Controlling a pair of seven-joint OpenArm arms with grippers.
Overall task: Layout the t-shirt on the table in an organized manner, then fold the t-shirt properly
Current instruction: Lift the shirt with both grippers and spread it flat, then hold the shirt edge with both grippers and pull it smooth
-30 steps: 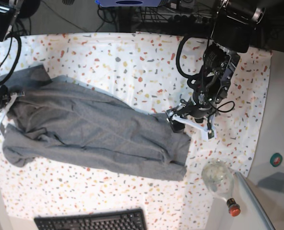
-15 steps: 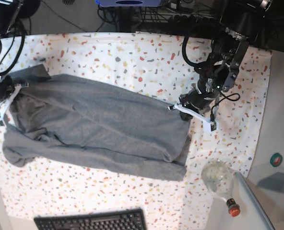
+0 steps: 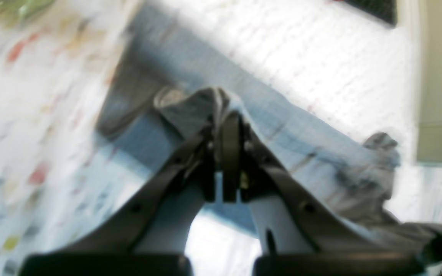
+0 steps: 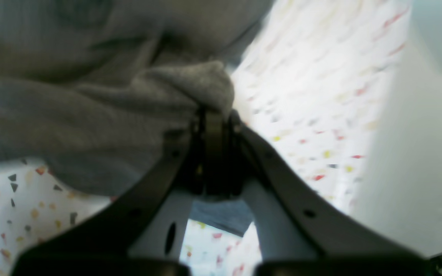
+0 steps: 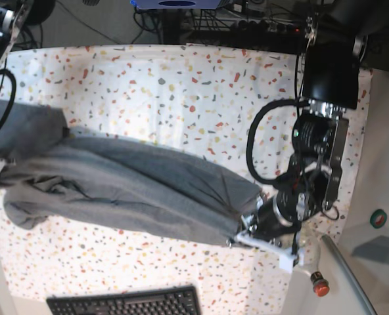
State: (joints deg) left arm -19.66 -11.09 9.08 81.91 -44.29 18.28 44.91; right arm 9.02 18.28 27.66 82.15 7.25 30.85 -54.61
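Across the table, white cloth with red, orange, yellow and grey flecks, the t-shirt lies stretched as a long heather-grey band, creased lengthwise, from the table's left edge towards its lower right corner in the base view. Its left end bunches into loose folds; its right end narrows to a pulled point. Left gripper sits at that right-hand point, jaws clamped on a fold of grey fabric (wrist view blurred, but cloth is pinched between the fingertips). Right gripper is at the table's left edge, likewise closed on a bunched wad of the t-shirt. Keyboard lies at the table's near edge.
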